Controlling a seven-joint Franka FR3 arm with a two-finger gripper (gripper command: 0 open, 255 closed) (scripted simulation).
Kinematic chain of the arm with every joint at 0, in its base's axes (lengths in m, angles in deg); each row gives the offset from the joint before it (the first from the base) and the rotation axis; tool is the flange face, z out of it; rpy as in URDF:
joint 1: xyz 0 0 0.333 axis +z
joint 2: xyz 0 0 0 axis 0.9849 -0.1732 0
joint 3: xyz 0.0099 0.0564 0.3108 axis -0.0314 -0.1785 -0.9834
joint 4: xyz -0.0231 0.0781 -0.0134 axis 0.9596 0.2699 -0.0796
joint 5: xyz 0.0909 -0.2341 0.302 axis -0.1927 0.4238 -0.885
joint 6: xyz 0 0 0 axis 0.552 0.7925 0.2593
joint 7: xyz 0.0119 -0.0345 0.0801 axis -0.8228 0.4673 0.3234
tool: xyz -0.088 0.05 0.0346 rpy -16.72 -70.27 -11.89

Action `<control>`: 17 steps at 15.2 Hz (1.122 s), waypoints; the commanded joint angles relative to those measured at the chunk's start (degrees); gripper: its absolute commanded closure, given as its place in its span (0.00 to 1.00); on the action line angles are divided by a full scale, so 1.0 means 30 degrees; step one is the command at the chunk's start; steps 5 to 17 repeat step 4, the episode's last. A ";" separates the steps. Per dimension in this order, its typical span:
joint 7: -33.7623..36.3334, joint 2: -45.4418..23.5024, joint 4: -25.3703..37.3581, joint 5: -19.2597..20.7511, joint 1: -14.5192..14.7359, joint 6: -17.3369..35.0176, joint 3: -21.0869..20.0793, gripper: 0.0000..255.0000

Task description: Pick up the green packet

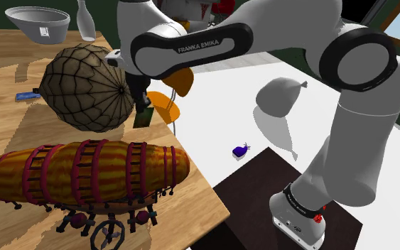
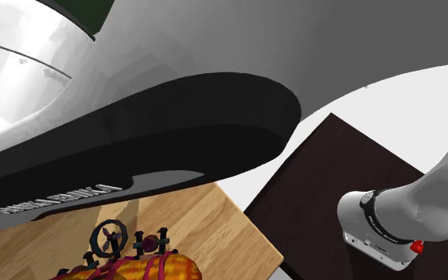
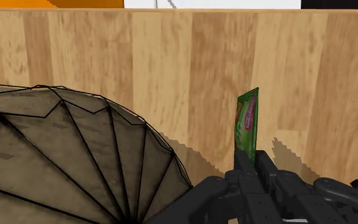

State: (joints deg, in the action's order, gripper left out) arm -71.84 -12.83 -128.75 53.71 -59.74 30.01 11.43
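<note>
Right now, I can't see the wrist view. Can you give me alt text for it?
The black gripper is closed on a thin green packet, which stands upright between its fingers, with a wooden table behind. A large brown ribbed ball sits close beside the gripper.

"FRANKA EMIKA" in white letters on the arm's black cover (image 1: 191,47).

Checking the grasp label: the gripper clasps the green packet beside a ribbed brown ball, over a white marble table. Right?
No: the wrist view shows the table is light wood, not white marble. Otherwise right: the gripper clasps the green packet beside the ribbed brown ball.
</note>
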 commanded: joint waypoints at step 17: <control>-0.0101 0.0195 0.0546 -0.0094 -0.0002 -0.0738 -0.0038 1.00</control>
